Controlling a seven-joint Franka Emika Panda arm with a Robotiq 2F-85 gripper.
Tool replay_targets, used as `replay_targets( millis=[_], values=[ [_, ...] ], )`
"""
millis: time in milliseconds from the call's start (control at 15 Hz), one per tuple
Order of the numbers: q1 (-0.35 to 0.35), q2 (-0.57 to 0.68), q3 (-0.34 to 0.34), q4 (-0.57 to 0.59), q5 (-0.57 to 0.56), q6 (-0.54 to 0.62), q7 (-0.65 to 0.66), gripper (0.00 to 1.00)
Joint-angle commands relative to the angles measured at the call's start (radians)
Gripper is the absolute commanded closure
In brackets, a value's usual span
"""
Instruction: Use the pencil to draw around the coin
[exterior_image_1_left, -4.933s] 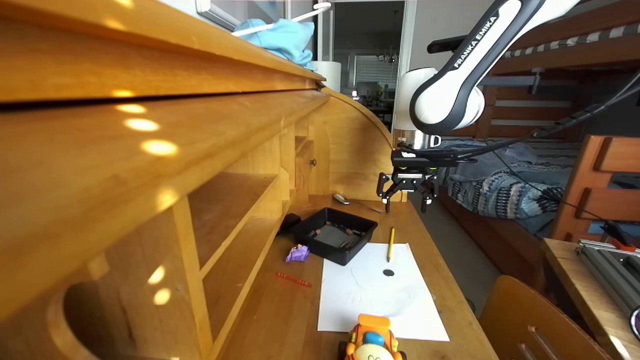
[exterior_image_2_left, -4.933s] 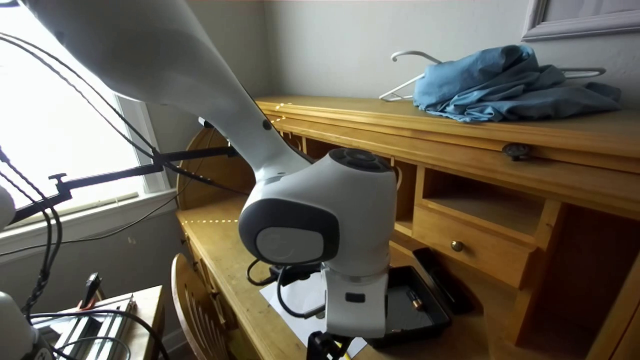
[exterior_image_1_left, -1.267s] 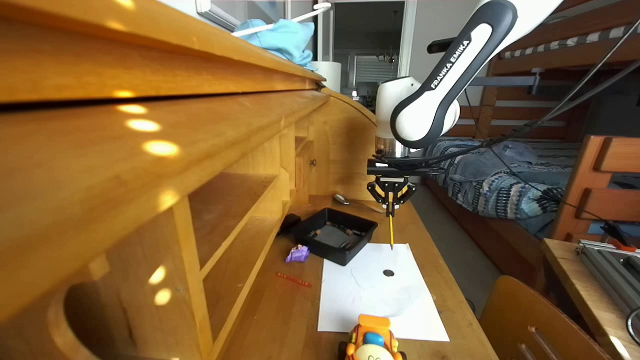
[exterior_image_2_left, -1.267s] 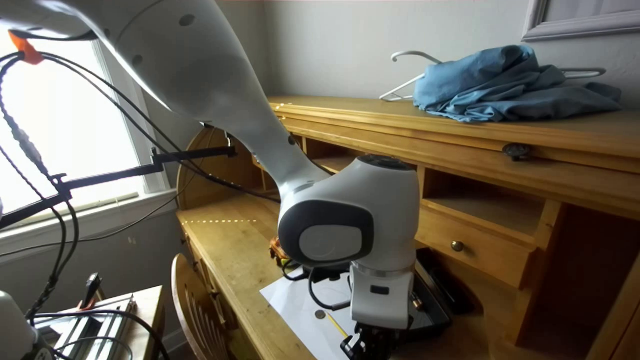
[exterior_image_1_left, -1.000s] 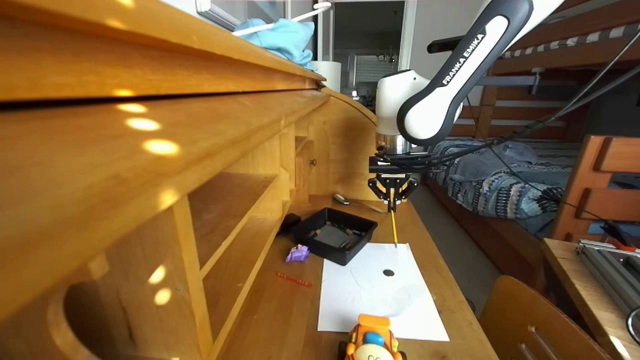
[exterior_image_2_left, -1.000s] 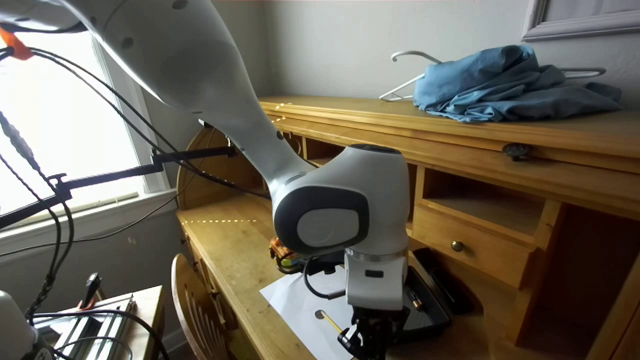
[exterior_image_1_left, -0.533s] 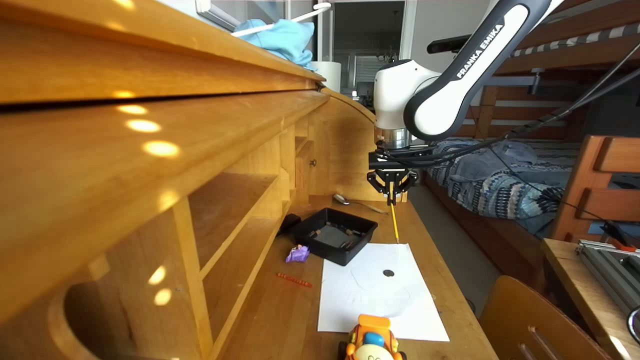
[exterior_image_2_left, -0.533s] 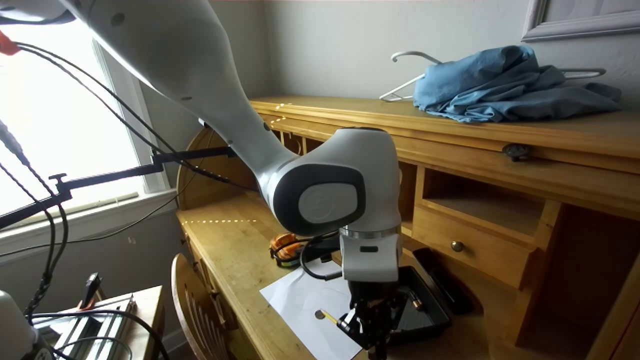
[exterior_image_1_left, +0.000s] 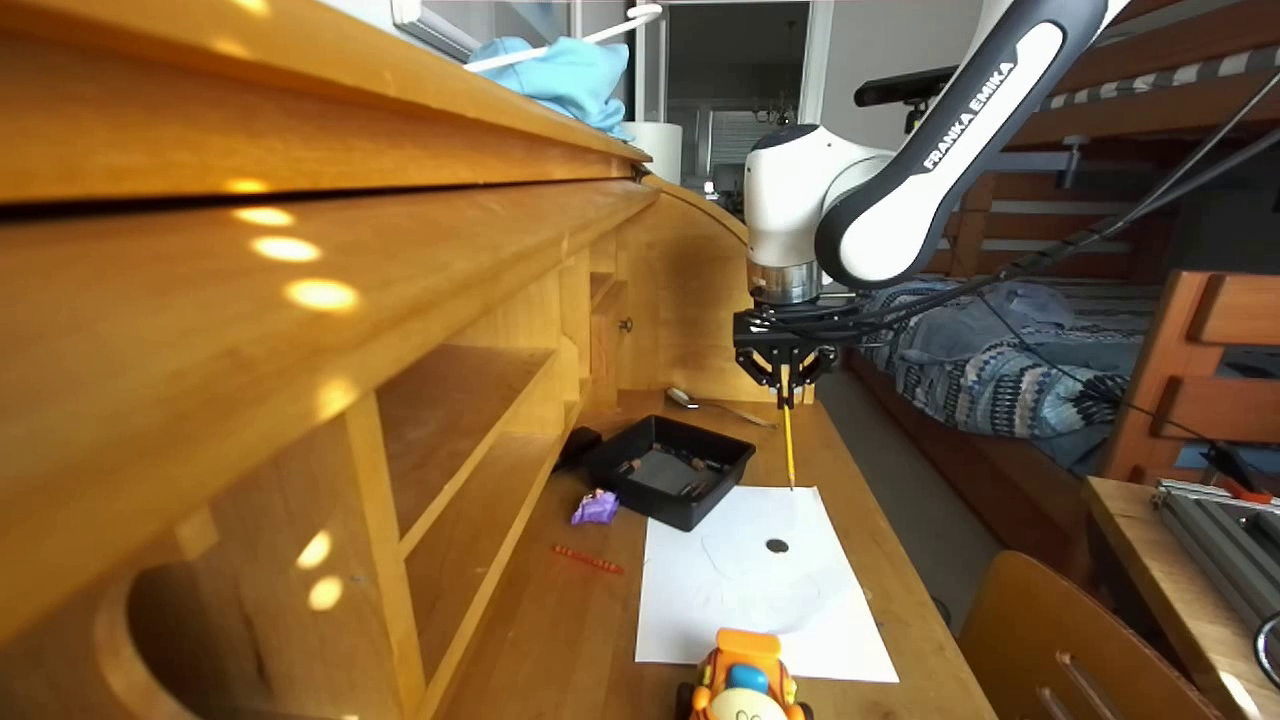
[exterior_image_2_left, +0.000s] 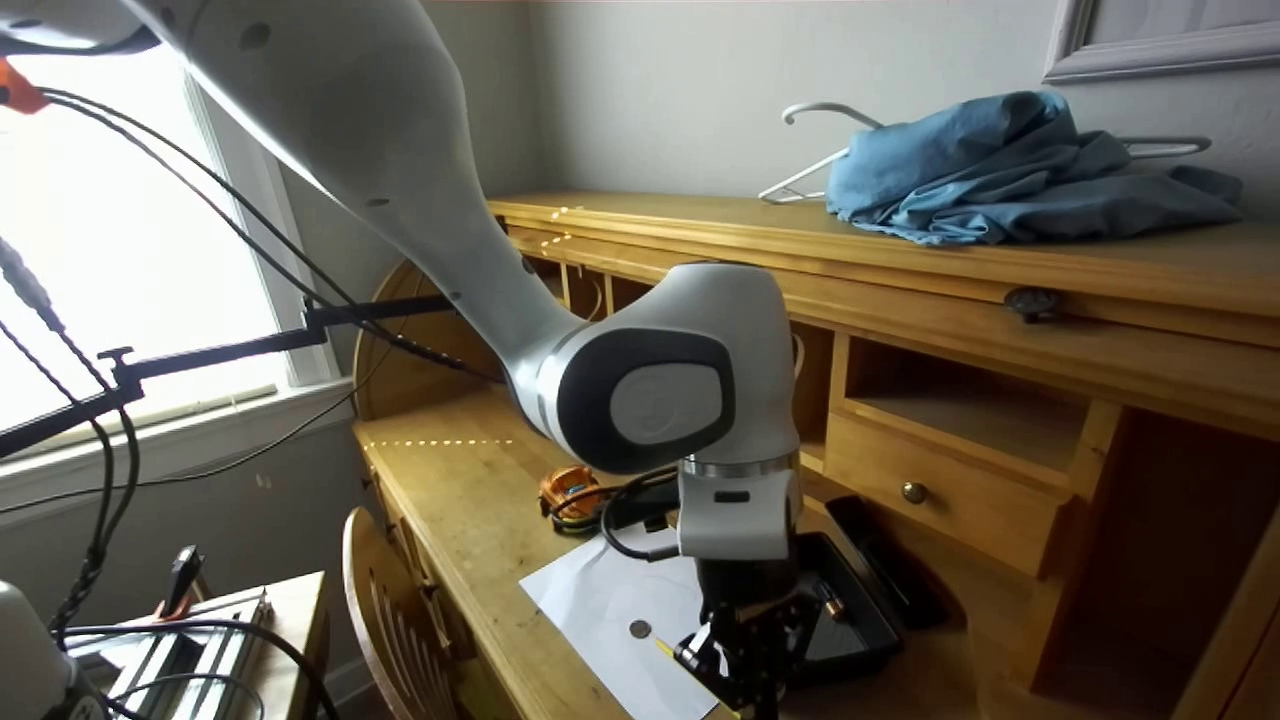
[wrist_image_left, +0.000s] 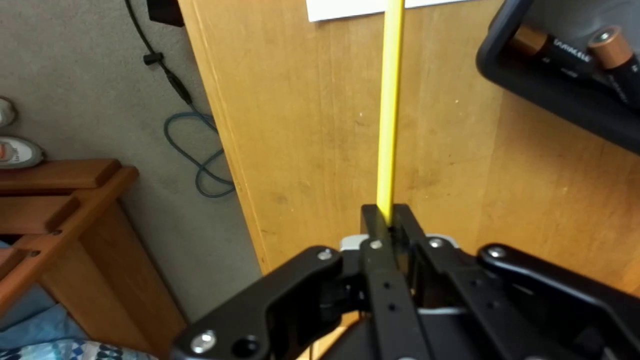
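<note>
Gripper (wrist_image_left: 385, 216) pinches the pencil (wrist_image_left: 390, 107), jaws together on its shaft. Pencil: slim, yellow, long axis running outward and down from the grip. Beyond its tip, across a gap, lies the coin (exterior_image_1_left: 777, 546): round, dark grey, flat on white paper (exterior_image_1_left: 700, 610). Judged next: tip must cross to the coin's edge.

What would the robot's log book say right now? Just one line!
jaws: shut on pencil; pencil: tip apart from coin; coin: on paper, no outline visible; tray: batteries inside
</note>
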Motion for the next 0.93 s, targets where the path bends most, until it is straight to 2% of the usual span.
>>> replay_targets(
  millis=[0, 333, 867],
  values=[
    [0.019, 0.018, -0.008, 0.028, -0.105, -0.046, 0.139, 0.98],
    [0.014, 0.027, 0.026, 0.052, -0.156, -0.091, 0.211, 0.98],
    [0.02, 0.093, 0.087, 0.137, -0.157, -0.165, 0.217, 0.98]
  ],
)
